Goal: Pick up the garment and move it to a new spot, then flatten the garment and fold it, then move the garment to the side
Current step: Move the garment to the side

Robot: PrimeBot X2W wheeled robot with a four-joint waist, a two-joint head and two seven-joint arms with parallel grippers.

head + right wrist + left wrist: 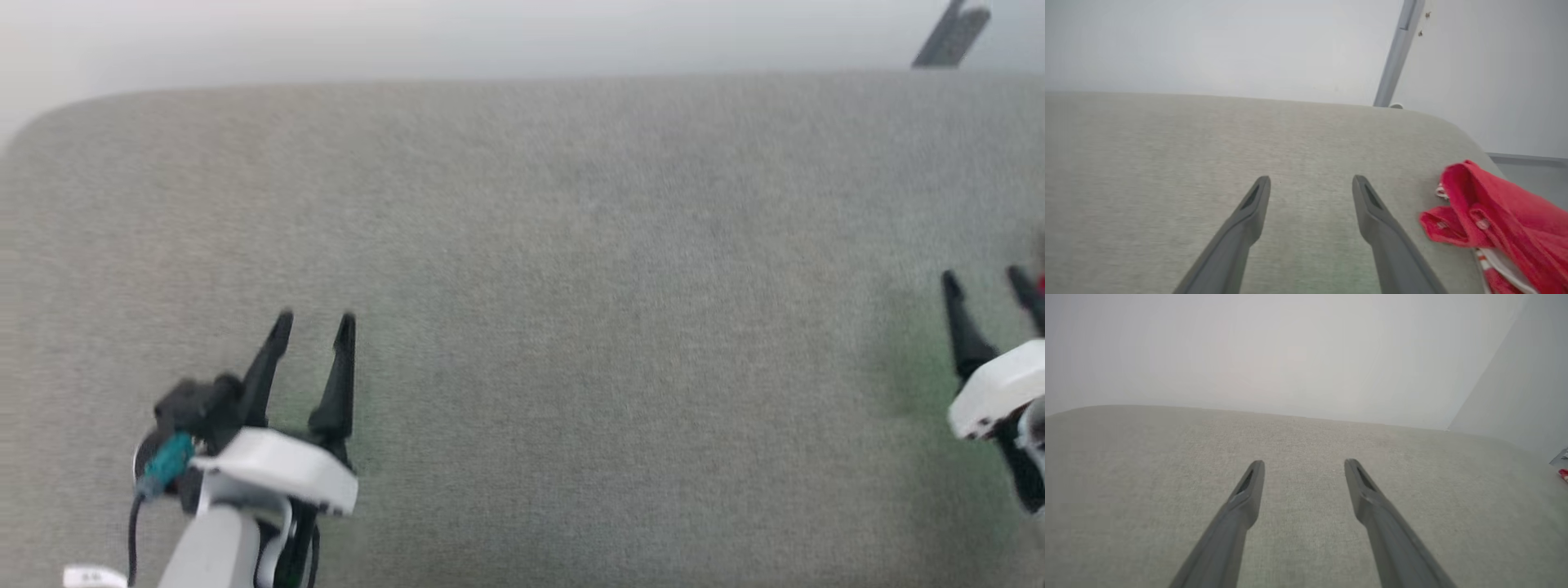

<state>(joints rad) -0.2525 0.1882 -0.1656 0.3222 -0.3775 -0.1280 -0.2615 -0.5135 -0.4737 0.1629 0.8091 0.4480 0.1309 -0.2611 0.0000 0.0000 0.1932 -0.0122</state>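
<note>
While the garment (1494,220) is lying crumpled just beside it, the right gripper (1310,179) is hovering spread and empty. The left gripper (314,320) is gaping too.

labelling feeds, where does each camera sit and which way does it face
Head view: on the robot's head, facing forward and down at the grey padded surface; left gripper lower left, right gripper at right edge.
Left wrist view: on that wrist, facing along its fingers across the surface to a pale wall.
Right wrist view: on that wrist, facing along its fingers; red garment at right.
Both wrist views share the surface's far edge and wall.
</note>
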